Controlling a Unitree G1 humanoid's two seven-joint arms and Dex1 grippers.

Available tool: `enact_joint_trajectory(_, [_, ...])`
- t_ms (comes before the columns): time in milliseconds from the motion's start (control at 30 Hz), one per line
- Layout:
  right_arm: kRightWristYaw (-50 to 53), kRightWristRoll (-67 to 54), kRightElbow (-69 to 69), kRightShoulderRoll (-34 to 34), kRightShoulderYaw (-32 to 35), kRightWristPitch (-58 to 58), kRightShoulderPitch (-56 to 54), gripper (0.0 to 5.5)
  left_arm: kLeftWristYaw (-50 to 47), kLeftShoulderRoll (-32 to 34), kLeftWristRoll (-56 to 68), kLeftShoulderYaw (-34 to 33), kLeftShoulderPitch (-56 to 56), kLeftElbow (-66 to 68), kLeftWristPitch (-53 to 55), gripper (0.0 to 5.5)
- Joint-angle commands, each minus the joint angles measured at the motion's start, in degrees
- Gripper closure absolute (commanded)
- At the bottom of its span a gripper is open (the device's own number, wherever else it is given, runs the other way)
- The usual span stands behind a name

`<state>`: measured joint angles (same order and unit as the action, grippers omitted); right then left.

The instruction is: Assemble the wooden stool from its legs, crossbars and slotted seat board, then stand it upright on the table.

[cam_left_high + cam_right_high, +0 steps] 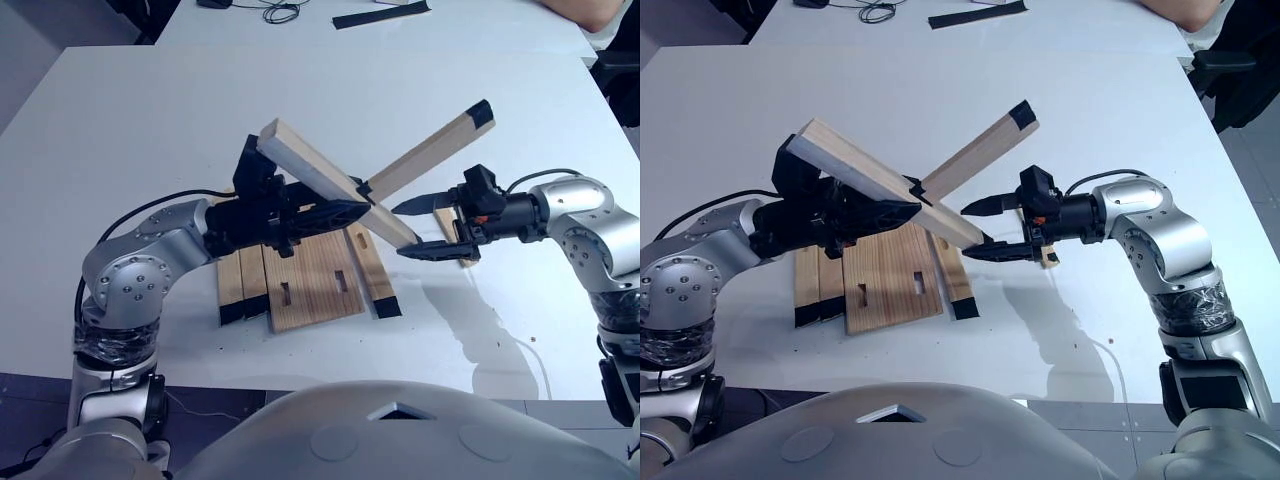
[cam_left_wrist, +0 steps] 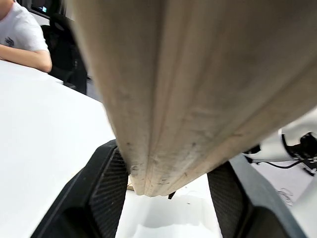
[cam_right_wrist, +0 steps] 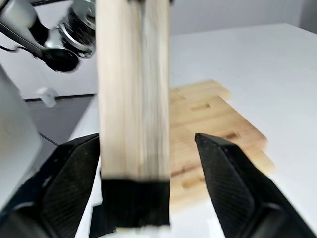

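My left gripper [image 1: 318, 212] is shut on a long wooden leg [image 1: 335, 180] and holds it slanted above the table. The leg's lower, black-tipped end [image 3: 134, 203] sits between the spread fingers of my right gripper [image 1: 418, 228], which is open. A second leg [image 1: 440, 140] with a black tip rises to the right from behind the held one; whether the two are joined is hidden. On the table beneath lie the slotted seat board [image 1: 315, 280] and more black-tipped legs [image 1: 240, 285] on both sides of it.
The white table [image 1: 150, 150] has free room to the left, right and front of the pile. A small wooden piece [image 1: 1048, 260] lies under my right gripper. A black strip [image 1: 380, 15] and cables lie at the far edge.
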<state>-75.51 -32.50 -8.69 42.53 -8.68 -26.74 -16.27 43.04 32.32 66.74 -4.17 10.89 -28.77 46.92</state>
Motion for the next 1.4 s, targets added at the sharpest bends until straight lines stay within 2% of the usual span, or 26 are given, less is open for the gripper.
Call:
enact_joint_trajectory(33, [3.11,3.12,2.90,0.63,2.44,1.93,1.62,2.12,2.85,4.92,1.28,-4.75,2.18,0.22,0.35,3.24])
enact_joint_trajectory(233, [6.56,4.50,2.46,-0.25,4.40,4.18,5.50,2.12,10.21,16.44,0.83,-13.78,-3.26,-1.43,2.44,3.24])
enact_joint_trajectory(367, [9.07,3.80,-1.02,-0.19,6.61,4.41,9.80,2.12,16.26,22.36,-1.36,-17.56,-6.61,-2.46,1.89,3.24])
enact_joint_trajectory(467, [11.22,3.73,-3.34,-0.85,7.54,4.56,12.28,2.12,18.96,24.38,-3.05,-18.45,-7.51,-2.56,0.70,3.24])
enact_joint_trajectory(600, [13.06,3.75,-5.30,-1.69,7.69,4.56,14.07,2.12,18.84,23.64,-5.21,-17.67,-7.86,-3.02,-1.25,3.24])
enact_joint_trajectory(800, [12.63,3.58,-6.09,-1.58,6.39,3.99,13.91,2.12,11.58,19.21,-6.35,-14.26,-3.21,-1.11,-2.24,3.24])
enact_joint_trajectory(967, [13.99,5.52,-3.76,-3.54,4.21,4.71,13.18,2.12,-3.83,9.35,-5.83,-10.76,7.97,4.80,-1.57,3.24])
enact_joint_trajectory(1167, [18.09,7.19,-2.84,-9.26,0.54,4.43,11.22,2.12,-19.62,-3.74,-4.45,-8.60,17.59,9.67,-1.66,3.24])
enact_joint_trajectory(1300, [21.61,5.92,-2.45,-14.10,-0.09,2.75,8.91,2.12,-24.91,-8.79,-2.80,-8.50,19.74,10.71,-1.10,3.24])
enact_joint_trajectory(1400, [24.06,0.07,-4.31,-17.97,1.11,-2.87,7.87,2.12,-28.34,-11.73,-2.33,-8.59,21.36,12.34,-1.25,3.24])
